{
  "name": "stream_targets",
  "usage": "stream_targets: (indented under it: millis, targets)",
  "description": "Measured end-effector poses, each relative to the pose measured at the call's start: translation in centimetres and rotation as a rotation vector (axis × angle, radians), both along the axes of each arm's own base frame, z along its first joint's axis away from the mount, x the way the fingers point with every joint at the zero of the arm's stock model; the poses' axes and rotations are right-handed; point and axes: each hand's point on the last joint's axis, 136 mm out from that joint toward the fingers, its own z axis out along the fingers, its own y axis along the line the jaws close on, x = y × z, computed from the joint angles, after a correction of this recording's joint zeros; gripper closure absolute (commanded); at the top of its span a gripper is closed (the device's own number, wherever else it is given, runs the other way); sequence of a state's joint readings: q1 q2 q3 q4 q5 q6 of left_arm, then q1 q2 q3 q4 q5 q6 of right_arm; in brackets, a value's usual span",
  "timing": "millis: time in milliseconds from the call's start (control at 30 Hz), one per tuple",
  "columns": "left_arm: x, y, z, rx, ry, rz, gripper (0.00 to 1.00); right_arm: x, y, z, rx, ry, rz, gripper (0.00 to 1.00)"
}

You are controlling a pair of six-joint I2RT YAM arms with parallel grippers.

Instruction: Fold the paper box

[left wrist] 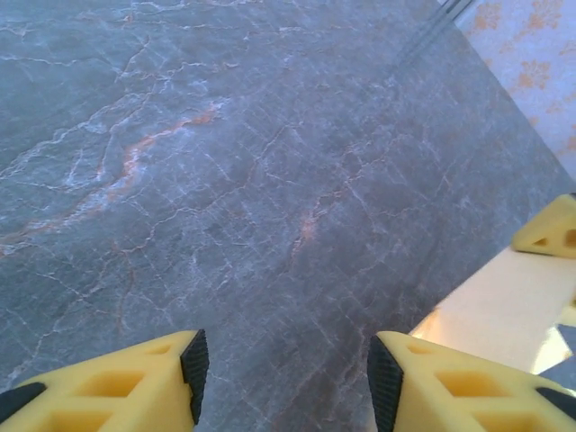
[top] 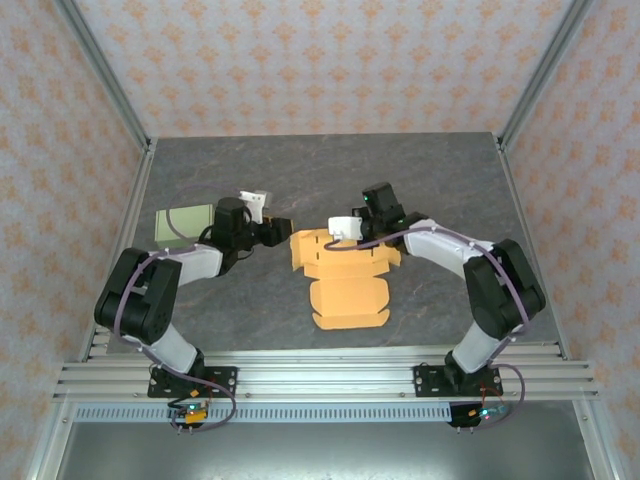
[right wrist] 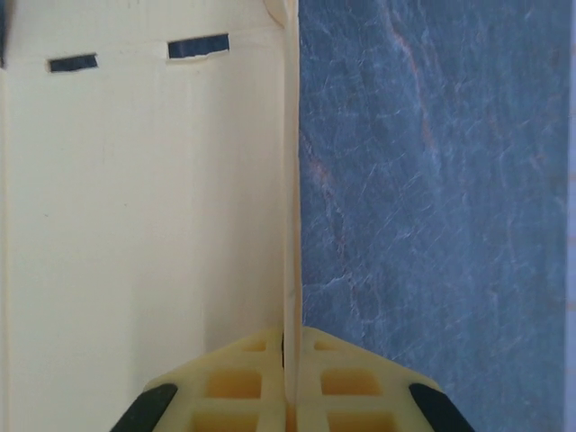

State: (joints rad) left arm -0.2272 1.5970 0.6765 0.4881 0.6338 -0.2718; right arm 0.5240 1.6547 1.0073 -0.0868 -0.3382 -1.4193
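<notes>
The paper box (top: 345, 275) is an unfolded orange cardboard cut-out lying flat in the middle of the table. My right gripper (top: 347, 231) sits at its far edge. In the right wrist view the right gripper (right wrist: 291, 337) is shut on a thin flap (right wrist: 291, 180) standing upright beside the pale slotted panel (right wrist: 135, 198). My left gripper (top: 283, 228) hovers just left of the box's far left corner. Its jaws (left wrist: 281, 378) are open over bare table, with the box's edge (left wrist: 504, 310) to their right.
A green flat object (top: 182, 222) lies on the table behind the left arm. The grey marbled table (top: 330, 170) is walled by patterned panels at the back and sides. A metal rail (top: 320, 375) runs along the near edge.
</notes>
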Motion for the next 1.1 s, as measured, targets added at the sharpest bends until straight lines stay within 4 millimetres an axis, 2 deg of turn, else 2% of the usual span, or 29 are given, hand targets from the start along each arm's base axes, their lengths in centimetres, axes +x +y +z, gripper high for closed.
stream_targets:
  millis: [33,100,200,300,433,533,633,767,867,1100]
  targets:
    - [-0.3,0.0,0.4,-0.011,-0.003,0.001,0.29,-0.1,0.2,-0.1,-0.002,-0.022,0.003,0.91]
    - [-0.8,0.2,1.0,-0.02,-0.012,0.009,0.21,-0.2,0.5,-0.3,-0.006,-0.056,0.005,0.91]
    - [-0.8,1.2,0.9,-0.002,-0.003,0.073,0.2,-0.3,0.4,-0.1,-0.002,-0.097,-0.001,0.93]
    - [-0.9,2.1,-0.7,0.014,0.043,0.131,0.21,-0.3,0.3,0.7,0.009,-0.141,-0.001,0.93]
    - [-1.1,2.1,-3.2,0.005,0.122,0.144,0.2,-0.8,-0.1,1.6,0.021,-0.181,0.007,0.93]
    - [-1.3,1.6,-3.7,-0.011,0.143,0.128,0.2,-0.7,0.0,1.9,0.027,-0.198,0.008,0.93]
    - [-1.3,0.9,-3.0,-0.036,0.126,0.103,0.24,-0.6,0.0,2.2,0.034,-0.215,0.005,0.93]
    - [-1.5,-0.7,-2.1,-0.076,0.097,0.052,0.39,-0.6,-0.1,2.1,0.042,-0.229,0.005,0.94]
    - [-1.9,-2.0,-2.1,-0.088,0.094,0.009,0.46,-0.8,-0.3,1.8,0.033,-0.241,0.005,0.94]
    - [-3.0,-4.3,-1.8,-0.105,0.082,-0.069,0.53,-0.9,-0.2,1.5,0.017,-0.3,0.0,0.94]
